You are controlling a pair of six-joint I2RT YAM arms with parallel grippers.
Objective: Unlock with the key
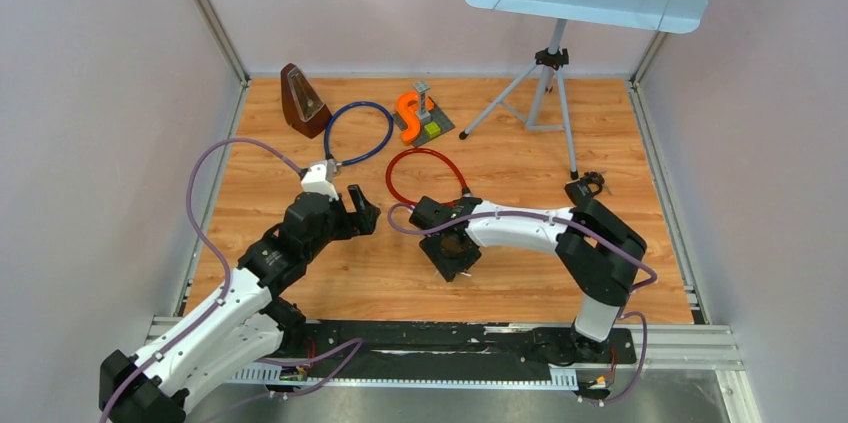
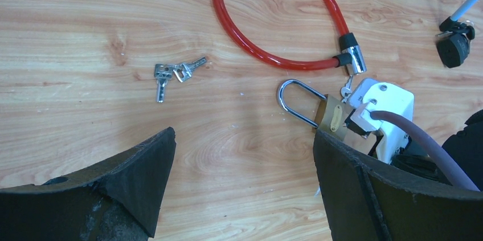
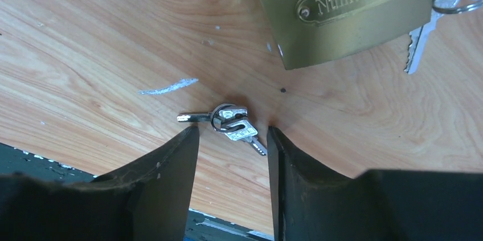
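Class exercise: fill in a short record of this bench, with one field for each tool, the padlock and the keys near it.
left tool: open, nothing in it
right tool: open, a small key bunch lying flat at its mouth
brass padlock: lying flat just beyond that bunch, shackle looks closed
second key bunch: beside the padlock

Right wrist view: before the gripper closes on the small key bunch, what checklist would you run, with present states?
1. Key bunch lined up with the gap of the right gripper: ok.
2. Its jaws open, nothing held: ok.
3. Padlock clear of its fingers: ok.
4. Left gripper open and empty: ok.
5. This bunch fits the padlock: cannot tell.
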